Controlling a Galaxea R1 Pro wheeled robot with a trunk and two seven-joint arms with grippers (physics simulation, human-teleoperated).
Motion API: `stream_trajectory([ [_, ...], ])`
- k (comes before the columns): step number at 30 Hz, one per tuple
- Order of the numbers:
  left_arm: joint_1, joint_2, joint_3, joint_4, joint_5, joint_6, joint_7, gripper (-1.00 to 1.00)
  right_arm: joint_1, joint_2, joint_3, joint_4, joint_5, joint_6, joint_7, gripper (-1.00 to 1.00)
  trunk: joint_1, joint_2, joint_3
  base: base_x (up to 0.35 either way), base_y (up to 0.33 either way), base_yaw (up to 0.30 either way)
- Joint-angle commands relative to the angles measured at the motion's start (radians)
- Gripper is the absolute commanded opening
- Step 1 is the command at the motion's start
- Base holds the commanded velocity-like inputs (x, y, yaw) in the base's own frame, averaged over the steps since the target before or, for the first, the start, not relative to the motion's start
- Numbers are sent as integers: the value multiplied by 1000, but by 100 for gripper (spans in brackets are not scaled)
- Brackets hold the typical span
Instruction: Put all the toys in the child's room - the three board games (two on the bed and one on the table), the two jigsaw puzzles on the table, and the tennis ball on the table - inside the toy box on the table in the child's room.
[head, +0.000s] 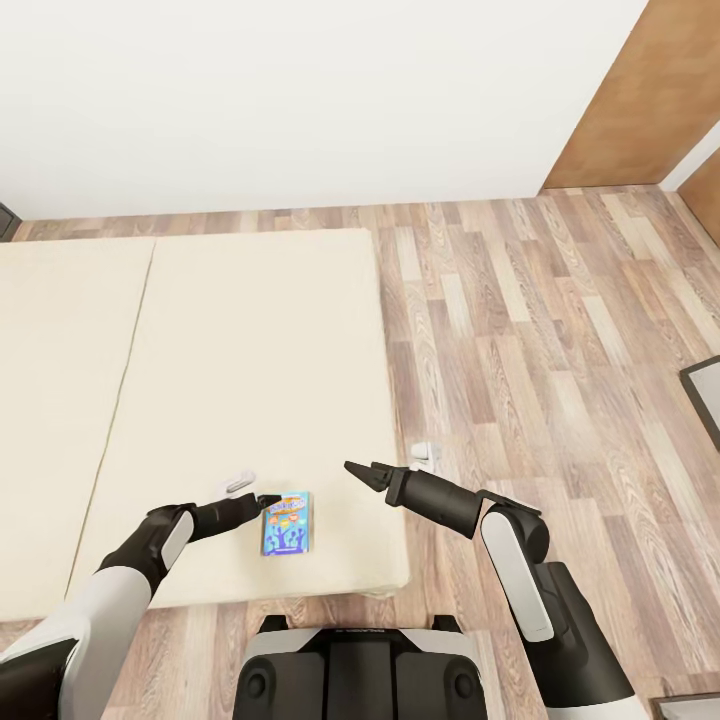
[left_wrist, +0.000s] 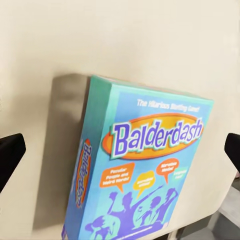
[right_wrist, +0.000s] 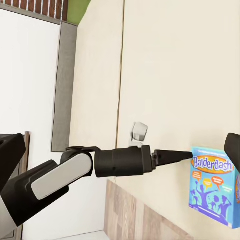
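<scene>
The Balderdash board game (head: 286, 522) lies flat on the cream mattress of the bed (head: 230, 330), close to the mattress's near corner, where it can be reached from the robot's stand at the foot of the bed. The left gripper (head: 262, 501) is brought low to the bed, its jaws spread wide. In the left wrist view the two dark fingertips (left_wrist: 10, 155) stand at either side of the picture with the light blue box (left_wrist: 145, 175) between and ahead of them, not yet touched. That spread looks chosen to take in the box's width, though the box lies flat, so the jaws would probably have to catch it by an edge.

The right gripper (head: 362, 472) hangs beyond the box's far right corner, apart from it and holding nothing; its jaws look nearly together in the head view, but the gap seen in the right wrist view leaves me unable to say for certain. It seems to be held clear so the left arm can work.

The small white object (head: 240, 481) just behind the left jaws is part of the left arm's own wrist
</scene>
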Motion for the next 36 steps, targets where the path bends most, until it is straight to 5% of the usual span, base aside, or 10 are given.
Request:
stream_trajectory([
  [1, 0, -1, 3, 0, 7, 10, 1, 100, 0, 1, -1, 0, -2, 6, 1, 100, 0, -1, -1, -2, 0, 0],
  [36, 0, -14, 3, 11, 7, 21, 67, 100, 0, 0, -4, 0, -2, 9, 1, 100, 0, -1, -1, 0, 0, 0],
])
